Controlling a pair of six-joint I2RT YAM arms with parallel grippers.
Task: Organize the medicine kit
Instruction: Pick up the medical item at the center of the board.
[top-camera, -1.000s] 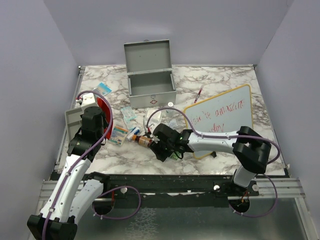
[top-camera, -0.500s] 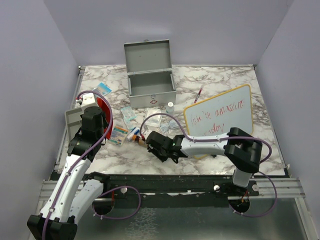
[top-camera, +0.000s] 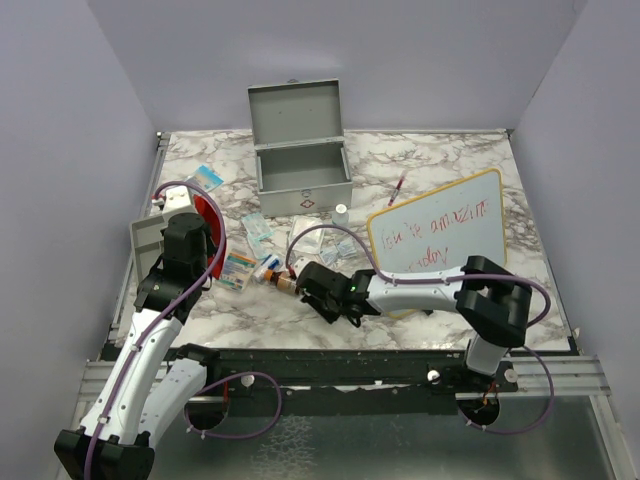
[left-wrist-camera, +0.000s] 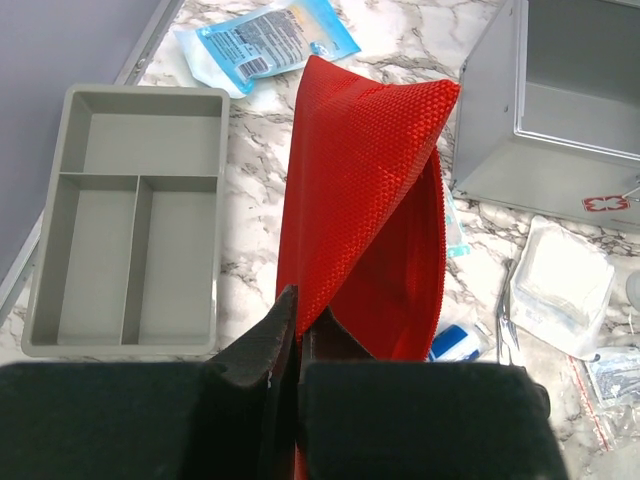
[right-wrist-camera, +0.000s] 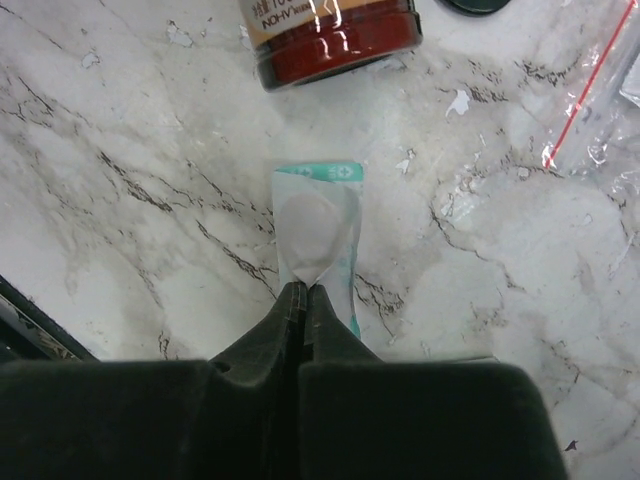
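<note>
White vial (top-camera: 341, 211) just before medicine kit (top-camera: 303, 185)

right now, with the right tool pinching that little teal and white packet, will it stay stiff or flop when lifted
Probably floppy: the packet is a thin flat sachet and the right tool pinches only its middle, so the far end may droop. Likely light, since it shows a small bulge. Its film looks smooth, so it might slip out.

The medicine kit (left-wrist-camera: 497, 130) runs off the left wrist view's edge.
</note>
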